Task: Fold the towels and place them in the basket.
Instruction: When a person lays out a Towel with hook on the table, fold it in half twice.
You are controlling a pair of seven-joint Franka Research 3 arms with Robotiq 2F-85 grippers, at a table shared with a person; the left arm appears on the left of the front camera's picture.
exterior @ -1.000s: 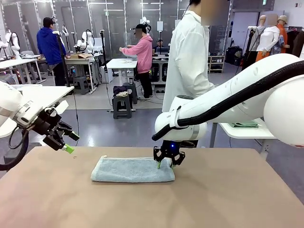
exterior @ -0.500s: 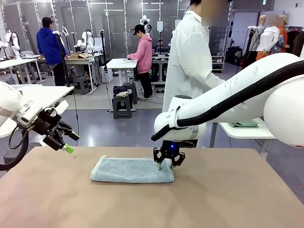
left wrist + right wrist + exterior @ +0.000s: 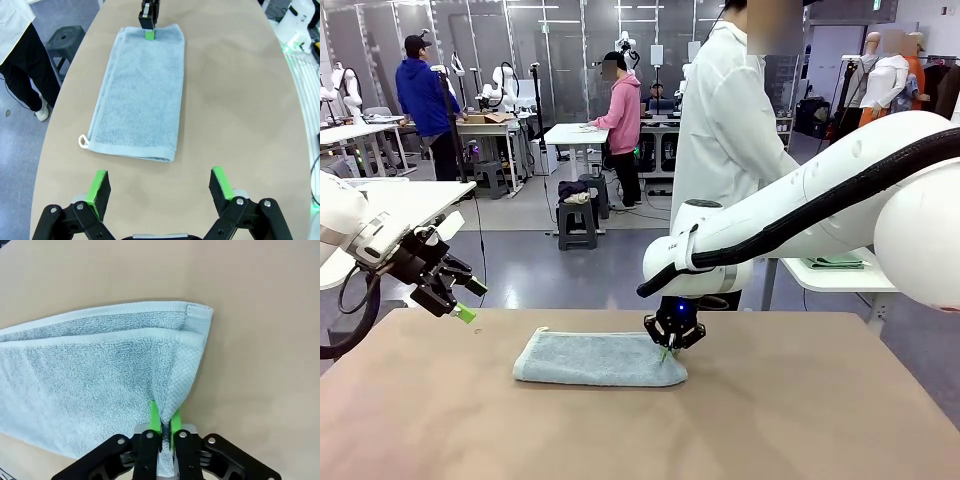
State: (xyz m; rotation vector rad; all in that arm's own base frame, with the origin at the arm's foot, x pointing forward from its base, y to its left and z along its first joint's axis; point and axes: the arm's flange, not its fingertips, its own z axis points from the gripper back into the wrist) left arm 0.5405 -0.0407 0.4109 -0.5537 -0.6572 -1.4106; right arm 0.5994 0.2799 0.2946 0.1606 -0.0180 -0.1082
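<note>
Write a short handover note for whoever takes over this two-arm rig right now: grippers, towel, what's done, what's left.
Right gripper: shut on the right end of the towel, pinching the cloth.
Left gripper: open, holding nothing, hovering above the table off the towel's left end.
Done: towel lies folded into a long strip.
Left: fold it shorter, then place it in the basket.

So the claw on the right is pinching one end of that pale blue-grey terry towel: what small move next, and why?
Probably lift that end slightly and carry it toward the opposite end, folding it over. The right gripper is shut on one short edge of the pale blue-grey terry towel, which lies flat on the tan table; the left gripper hangs open, apart.
</note>
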